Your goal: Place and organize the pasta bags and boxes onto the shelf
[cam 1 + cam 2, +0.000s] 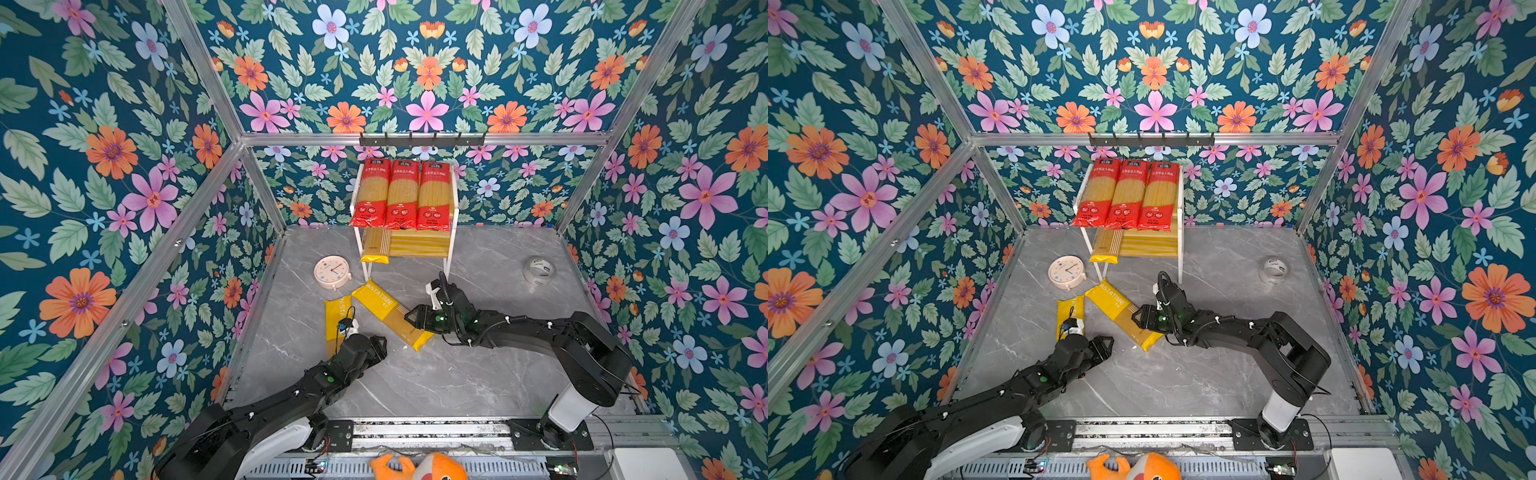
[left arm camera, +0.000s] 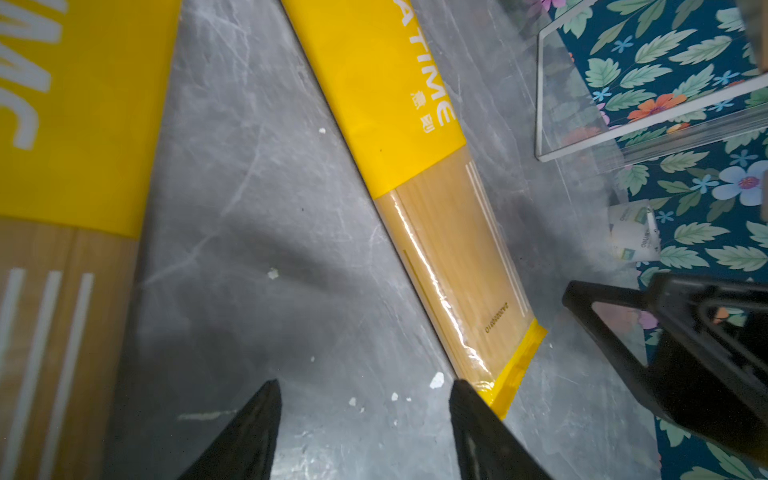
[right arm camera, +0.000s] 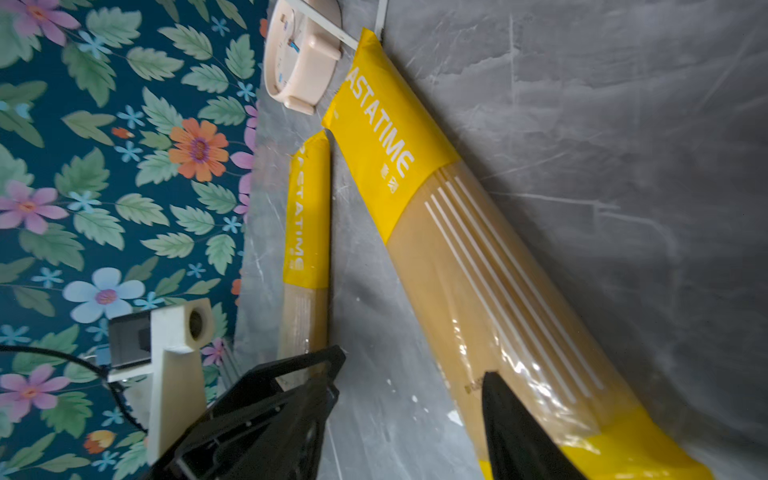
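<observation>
Three red packets (image 1: 401, 195) lie side by side on the top tier of the shelf (image 1: 424, 245). One yellow packet (image 1: 375, 245) lies on its lower tier. Two more yellow packets lie on the table in front: a slanted one (image 1: 386, 313) (image 2: 415, 124) (image 3: 415, 187) and one beside it (image 1: 336, 309) (image 3: 309, 208), partly under my left arm. My left gripper (image 1: 380, 345) (image 2: 363, 386) is open over bare table at the slanted packet's near end. My right gripper (image 1: 415, 320) (image 3: 411, 386) is open, one finger over that packet's clear part.
A pale round clock (image 1: 331, 272) lies left of the shelf legs, close to the packets' far ends. A tape roll (image 1: 539, 270) sits at the back right. A black hook rail (image 1: 422, 139) runs above the shelf. The two grippers are close together.
</observation>
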